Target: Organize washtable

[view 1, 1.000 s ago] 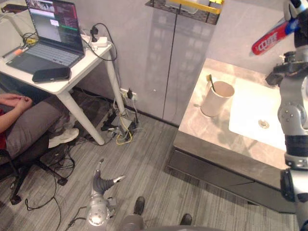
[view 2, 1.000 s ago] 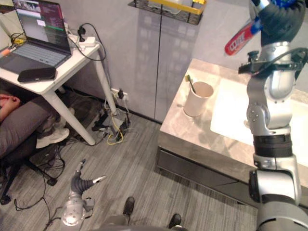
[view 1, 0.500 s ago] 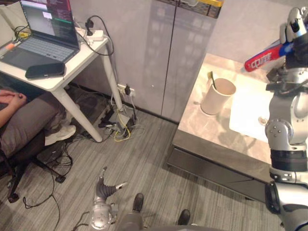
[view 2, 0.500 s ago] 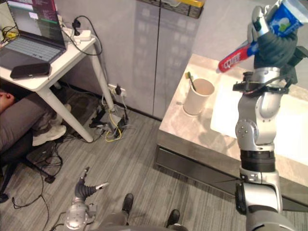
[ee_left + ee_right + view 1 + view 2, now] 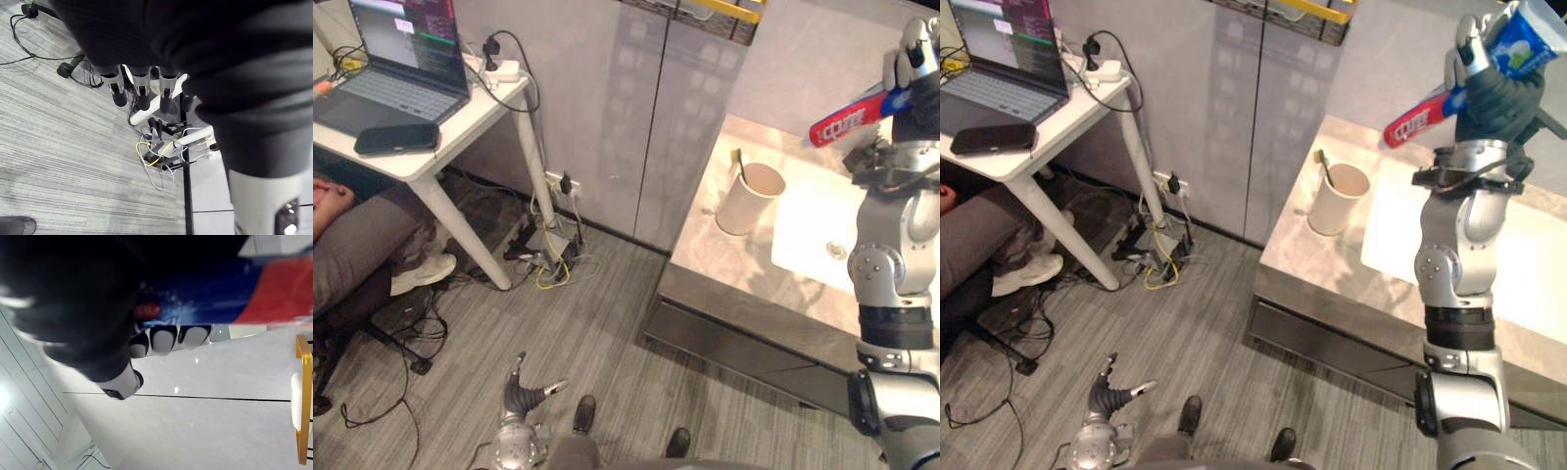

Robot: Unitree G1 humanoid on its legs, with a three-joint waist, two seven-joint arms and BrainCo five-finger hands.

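My right hand [image 5: 1494, 94] is raised above the washtable, shut on a red and blue toothpaste tube [image 5: 1418, 121] whose red end points left. The right wrist view shows the fingers [image 5: 164, 338] curled round the tube [image 5: 230, 293]. Below and to the left of the tube, a cream cup [image 5: 749, 199] with a toothbrush [image 5: 741, 163] in it stands on the grey marbled countertop [image 5: 710, 257], next to the white sink [image 5: 818, 235]. My left hand [image 5: 523, 392] hangs low over the floor, open, with its fingers [image 5: 139, 93] straight.
A white desk [image 5: 440, 147] at the left carries a laptop [image 5: 401, 69], a black case [image 5: 396, 139] and a power strip [image 5: 499, 70]. A person [image 5: 357, 259] sits beside it. Cables [image 5: 548, 262] lie by the wall. A wire shelf [image 5: 724, 12] hangs above the counter.
The camera has shifted. My right hand has come down a little with the toothpaste tube still in it. The left hand stays low by the floor.
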